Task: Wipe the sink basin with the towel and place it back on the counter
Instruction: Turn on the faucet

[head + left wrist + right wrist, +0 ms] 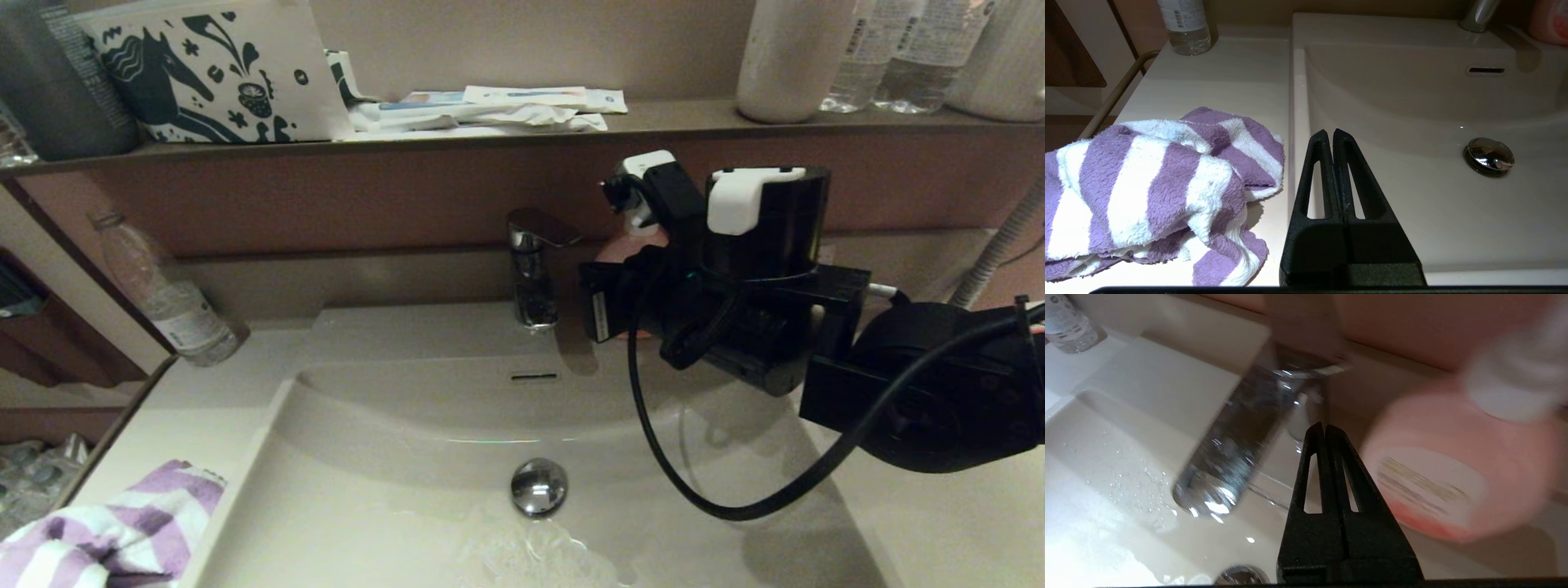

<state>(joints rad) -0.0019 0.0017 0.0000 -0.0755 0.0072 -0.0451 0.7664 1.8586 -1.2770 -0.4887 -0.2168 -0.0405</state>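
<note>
The purple-and-white striped towel point(1147, 183) lies crumpled on the counter point(1229, 73) left of the sink basin point(1433, 204), and shows at the lower left of the head view point(106, 531). My left gripper point(1332, 132) is shut and empty, hovering over the basin's left rim just beside the towel without touching it; it does not appear in the head view. My right gripper point(1324, 426) is shut and empty, held above the basin's back right between the faucet and a pink bottle. The basin point(367, 506) is wet around its chrome drain plug point(539, 487).
A chrome faucet point(532, 265) stands at the basin's back, with a pink bottle point(1453, 465) to its right. A clear bottle point(175, 302) stands on the back-left counter. The brown ledge point(490, 135) holds a horse-print pouch point(212, 69), packets and bottles. The right arm's cable point(694, 482) hangs over the basin.
</note>
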